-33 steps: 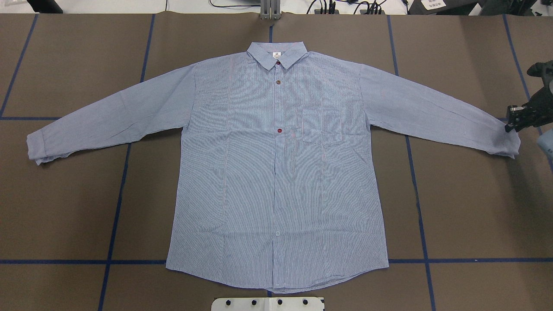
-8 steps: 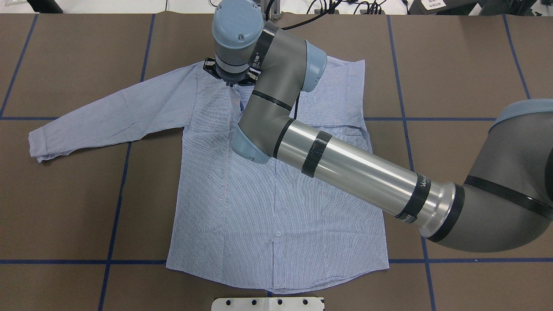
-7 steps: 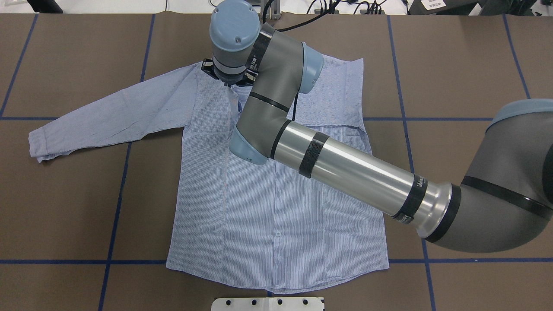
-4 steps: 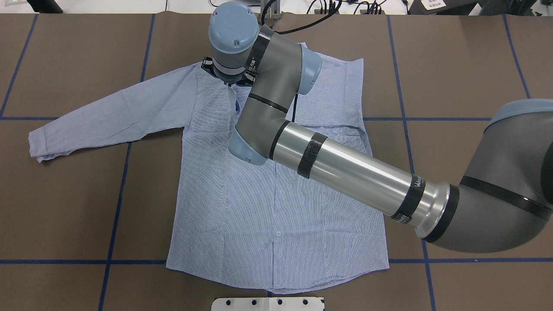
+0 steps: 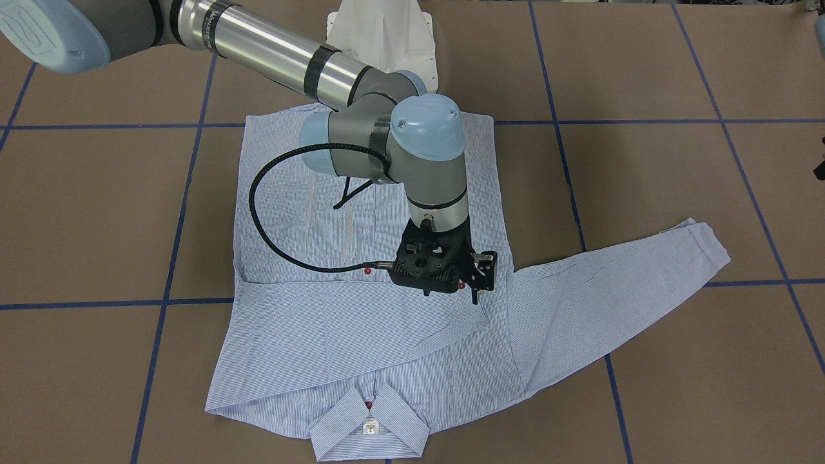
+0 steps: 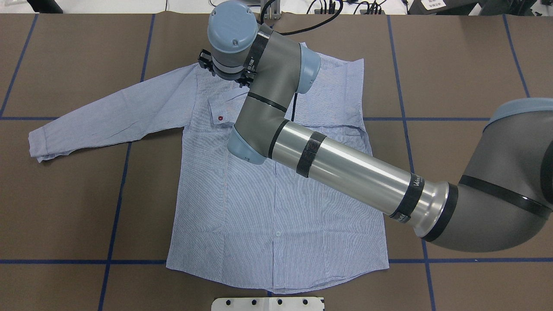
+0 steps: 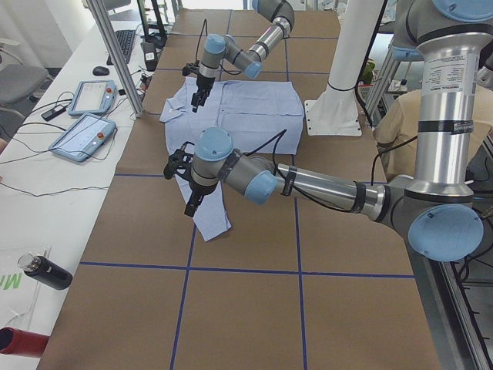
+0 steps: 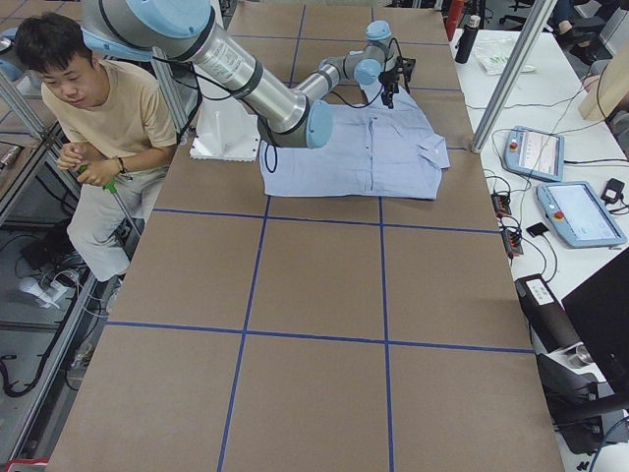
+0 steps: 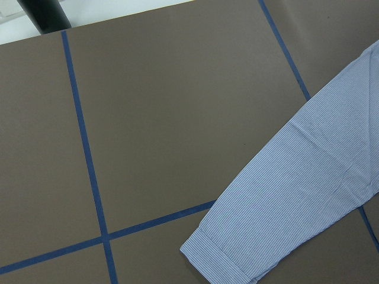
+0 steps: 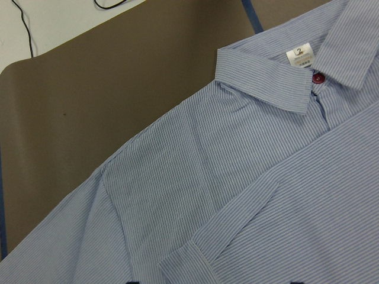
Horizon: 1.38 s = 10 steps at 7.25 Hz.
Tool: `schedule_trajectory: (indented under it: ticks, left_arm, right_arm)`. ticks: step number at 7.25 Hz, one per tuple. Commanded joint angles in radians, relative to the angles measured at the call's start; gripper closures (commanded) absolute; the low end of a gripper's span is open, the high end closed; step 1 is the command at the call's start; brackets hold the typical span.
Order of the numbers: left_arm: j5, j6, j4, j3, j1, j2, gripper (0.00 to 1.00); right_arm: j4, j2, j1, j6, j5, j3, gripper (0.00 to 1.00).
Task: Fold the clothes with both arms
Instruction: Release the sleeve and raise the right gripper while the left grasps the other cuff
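Note:
The striped shirt [image 6: 276, 207] lies face up on the brown table, collar [image 5: 368, 425] away from the robot. Its right sleeve is folded across the chest, and that cuff [image 6: 218, 110] lies flat with a red button up. My right gripper [image 5: 474, 290] hovers just above this cuff [image 10: 189, 260], open and empty. The left sleeve [image 6: 108, 116] lies stretched out to the side. My left gripper [image 7: 189, 204] hangs near that sleeve's cuff [image 9: 237, 254]; I cannot tell if it is open or shut.
The white pedestal base [image 5: 380, 32] stands at the shirt's hem side. A seated operator [image 8: 108, 108] is beside the robot. Tablets [image 7: 85, 139] and a bottle [image 7: 46, 271] lie on the side table beyond the collar side.
The right sleeve has been carried over from the far right onto the chest. In the last half second its cuff dropped from my right gripper and now lies flat.

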<state>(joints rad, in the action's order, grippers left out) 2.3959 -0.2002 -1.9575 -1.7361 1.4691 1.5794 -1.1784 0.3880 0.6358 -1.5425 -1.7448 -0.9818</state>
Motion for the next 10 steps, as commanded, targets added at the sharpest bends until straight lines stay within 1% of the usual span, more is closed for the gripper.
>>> schedule_trajectory:
  ticks: [1,2,3,4,5,6,7,8,10]
  left_arm:
    - [0.011,-0.098,-0.023,0.190,-0.018,0.123,0.01]
    - [0.019,-0.167,-0.122,0.257,-0.098,0.134,0.01]
    - [0.020,-0.218,-0.247,0.344,-0.124,0.137,0.01]
    - [0.016,-0.337,-0.393,0.409,-0.212,0.137,0.01]
    - [0.000,-0.400,-0.513,0.491,-0.263,0.148,0.02]
    - [-0.054,-0.401,-0.581,0.554,-0.279,0.151,0.09]
    - [-0.108,-0.438,-0.607,0.559,-0.305,0.151,0.18]
    - [-0.112,-0.432,-0.610,0.569,-0.305,0.146,0.26]
    - [-0.115,-0.439,-0.607,0.570,-0.306,0.145,0.36]
  right_arm:
    - [-0.003,0.081,0.044,-0.022,-0.060,-0.091,0.01]
    - [-0.003,0.174,0.064,-0.022,-0.093,-0.203,0.01]
    - [-0.007,0.234,0.083,-0.021,-0.128,-0.271,0.01]
    - [-0.012,0.296,0.113,-0.013,-0.186,-0.329,0.01]
    - [-0.010,0.381,0.151,-0.007,-0.246,-0.415,0.01]
    - [-0.009,0.440,0.171,-0.002,-0.257,-0.475,0.01]
    - [-0.010,0.446,0.171,-0.002,-0.254,-0.485,0.01]
    - [-0.010,0.446,0.171,-0.001,-0.252,-0.485,0.01]
    - [-0.010,0.446,0.170,-0.002,-0.245,-0.486,0.01]
